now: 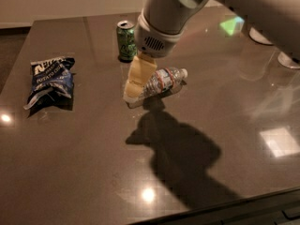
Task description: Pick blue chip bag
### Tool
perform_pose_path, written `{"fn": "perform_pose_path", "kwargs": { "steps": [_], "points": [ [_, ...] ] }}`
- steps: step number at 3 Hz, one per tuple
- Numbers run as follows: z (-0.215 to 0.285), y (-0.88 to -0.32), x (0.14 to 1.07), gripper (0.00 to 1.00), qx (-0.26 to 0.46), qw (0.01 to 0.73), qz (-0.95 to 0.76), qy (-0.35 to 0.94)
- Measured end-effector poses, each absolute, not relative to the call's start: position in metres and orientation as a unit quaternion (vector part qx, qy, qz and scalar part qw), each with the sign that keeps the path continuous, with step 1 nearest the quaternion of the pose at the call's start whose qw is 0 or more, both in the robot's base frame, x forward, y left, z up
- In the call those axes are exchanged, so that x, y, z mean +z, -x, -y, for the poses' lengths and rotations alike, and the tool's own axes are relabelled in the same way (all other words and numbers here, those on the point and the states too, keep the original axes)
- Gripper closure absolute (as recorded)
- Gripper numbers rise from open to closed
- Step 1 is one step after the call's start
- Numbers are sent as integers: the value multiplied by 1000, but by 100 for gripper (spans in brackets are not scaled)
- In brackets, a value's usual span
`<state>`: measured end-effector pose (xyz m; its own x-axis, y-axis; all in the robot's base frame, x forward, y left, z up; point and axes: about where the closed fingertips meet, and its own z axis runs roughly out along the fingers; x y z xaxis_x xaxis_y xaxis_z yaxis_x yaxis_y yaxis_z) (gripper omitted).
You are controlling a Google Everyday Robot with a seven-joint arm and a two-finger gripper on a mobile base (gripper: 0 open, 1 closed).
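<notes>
Blue chip bag (49, 80) lies flat at left of frame, mid-height, on the table (84, 163), well apart from the rest. Prob. light, soft, crinkly foil, slippery. Best pinched gently at a crumpled edge, since the chips are fragile. Green can (125, 40) upper centre. Gripper (134, 86) centre, low by the bottle (163, 80); how far open, can't tell; not on the bag.
</notes>
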<state>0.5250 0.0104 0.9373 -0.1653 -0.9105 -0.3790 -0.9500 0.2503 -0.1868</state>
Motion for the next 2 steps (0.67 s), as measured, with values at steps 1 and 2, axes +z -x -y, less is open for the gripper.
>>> {"fn": "perform_pose_path", "kwargs": {
  "steps": [1,2],
  "points": [
    [-46,-528,922,0,70,208,-760,612],
    [-79,-530,914,0,90,220,-753,614]
  ]
}}
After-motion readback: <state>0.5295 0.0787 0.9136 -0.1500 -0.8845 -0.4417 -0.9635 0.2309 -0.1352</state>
